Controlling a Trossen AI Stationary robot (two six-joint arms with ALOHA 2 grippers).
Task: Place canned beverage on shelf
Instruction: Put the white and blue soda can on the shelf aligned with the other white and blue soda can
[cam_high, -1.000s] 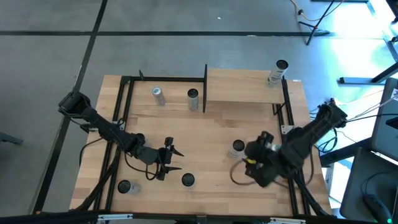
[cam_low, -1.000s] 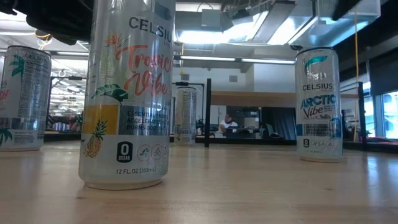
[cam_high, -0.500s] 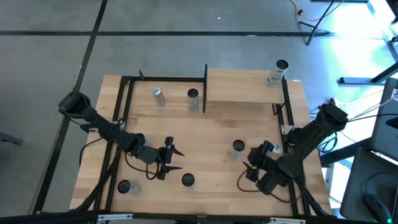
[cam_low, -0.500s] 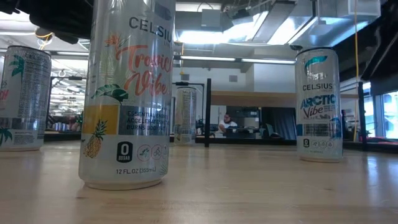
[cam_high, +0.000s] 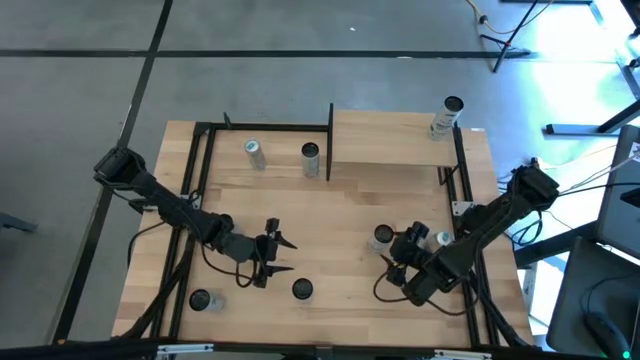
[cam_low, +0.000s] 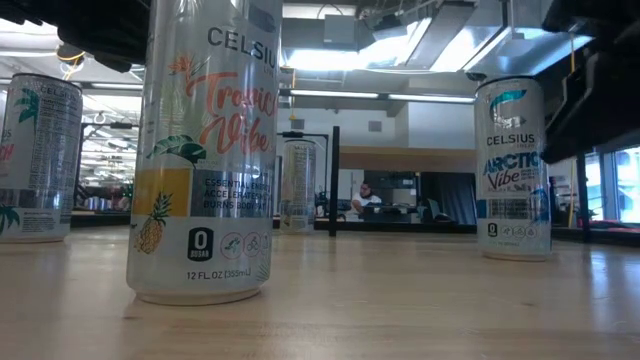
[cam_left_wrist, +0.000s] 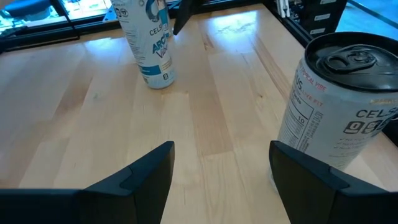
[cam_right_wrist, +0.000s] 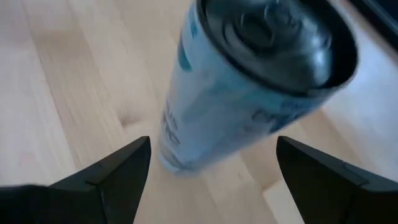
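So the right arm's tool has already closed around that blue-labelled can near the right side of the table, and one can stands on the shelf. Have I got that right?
Not quite. The right tool is open, its fingers spread either side of the blue-labelled can without touching it, as the right wrist view shows. The rest holds: in the high view the can stands near the table's right side, and one can stands on the shelf.

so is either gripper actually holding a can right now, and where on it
Neither holds anything. The right gripper is open, fingers on either side of the blue-label can without touching it. The left gripper is open and empty, over bare tabletop.
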